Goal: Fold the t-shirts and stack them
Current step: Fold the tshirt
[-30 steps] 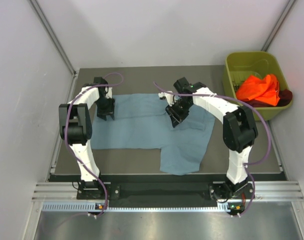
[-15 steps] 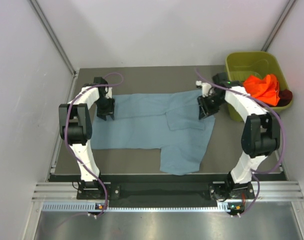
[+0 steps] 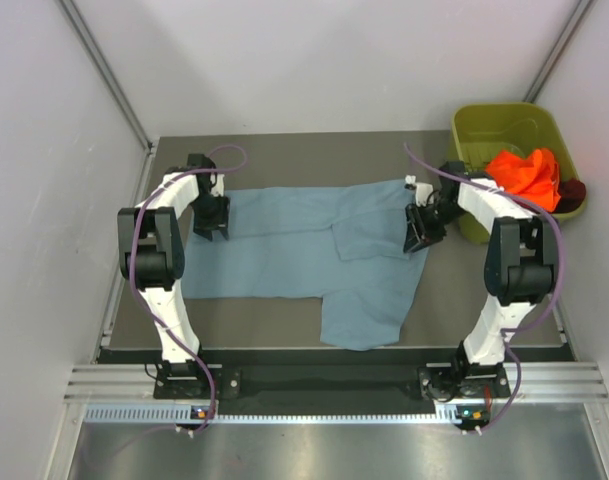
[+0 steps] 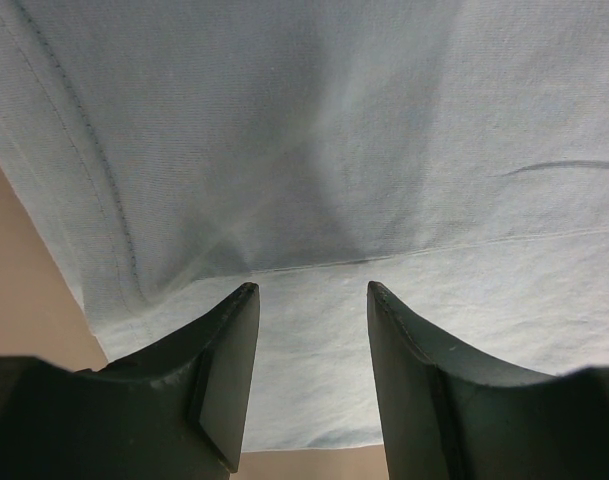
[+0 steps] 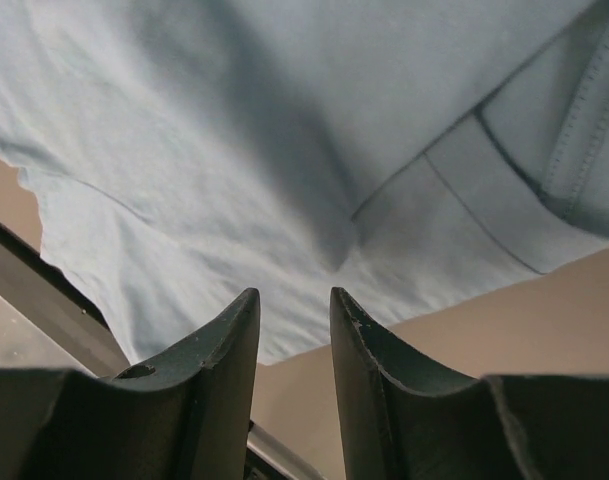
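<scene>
Between the jaws of the left gripper point(image 4: 309, 290), which stand apart, nothing is clamped. The blue-grey t-shirt point(image 4: 334, 130) is seen spread flat just ahead of and beneath the 2 fingertips. A folded edge of the cloth is seen running across just beyond the tips, and a stitched hem point(image 4: 94, 170) is seen ahead and to the left of them. Bare table point(image 4: 24, 310) is visible to the left of the left finger.

The jaws of the right gripper point(image 5: 296, 295) are also held apart, by a narrower gap, with nothing gripped. The same t-shirt point(image 5: 264, 130) is laid out ahead of them, its sleeve point(image 5: 574, 120) ahead and to the right.

From above, the left gripper point(image 3: 212, 228) and the right gripper point(image 3: 420, 235) are placed over opposite ends of the shirt point(image 3: 294, 250). The orange t-shirt point(image 3: 524, 178) and the maroon t-shirt point(image 3: 572, 190) are bunched in the olive-green bin point(image 3: 504, 110), beside the right jaws and well apart from the left ones.
</scene>
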{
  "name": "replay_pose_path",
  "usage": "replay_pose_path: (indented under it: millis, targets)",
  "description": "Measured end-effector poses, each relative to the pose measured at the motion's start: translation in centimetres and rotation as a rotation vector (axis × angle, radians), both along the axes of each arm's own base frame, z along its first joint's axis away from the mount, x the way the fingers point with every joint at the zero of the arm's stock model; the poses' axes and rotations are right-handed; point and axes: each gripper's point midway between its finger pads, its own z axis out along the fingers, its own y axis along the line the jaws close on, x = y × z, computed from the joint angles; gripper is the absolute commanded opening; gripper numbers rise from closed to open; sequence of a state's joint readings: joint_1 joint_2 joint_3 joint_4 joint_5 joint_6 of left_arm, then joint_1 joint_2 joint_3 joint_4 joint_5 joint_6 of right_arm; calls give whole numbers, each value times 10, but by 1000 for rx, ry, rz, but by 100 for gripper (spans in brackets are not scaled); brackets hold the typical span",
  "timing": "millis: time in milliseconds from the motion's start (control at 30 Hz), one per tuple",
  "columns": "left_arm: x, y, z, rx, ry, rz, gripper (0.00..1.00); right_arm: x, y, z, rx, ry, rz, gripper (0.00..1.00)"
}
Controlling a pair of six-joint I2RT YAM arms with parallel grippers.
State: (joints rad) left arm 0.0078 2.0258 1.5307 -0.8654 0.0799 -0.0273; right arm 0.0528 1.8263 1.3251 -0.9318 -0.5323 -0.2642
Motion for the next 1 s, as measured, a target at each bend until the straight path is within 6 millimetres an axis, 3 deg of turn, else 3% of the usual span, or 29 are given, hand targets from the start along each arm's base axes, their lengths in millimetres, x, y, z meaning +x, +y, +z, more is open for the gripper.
replay_pose_path:
  millis: [167, 433, 767, 1000]
  targets:
    - [0, 3, 0, 15, 0, 0, 52, 2, -12, -13, 0, 43, -34, 35]
    - [0, 5, 0, 28, 0, 1, 52, 5, -5, -16, 52, 61, -21, 34]
    - [0, 7, 0, 42, -1, 0, 52, 6, 1, -25, 93, 95, -14, 6]
    - [0, 6, 0, 40, -1, -2, 52, 3, -2, -19, 112, 112, -30, 2]
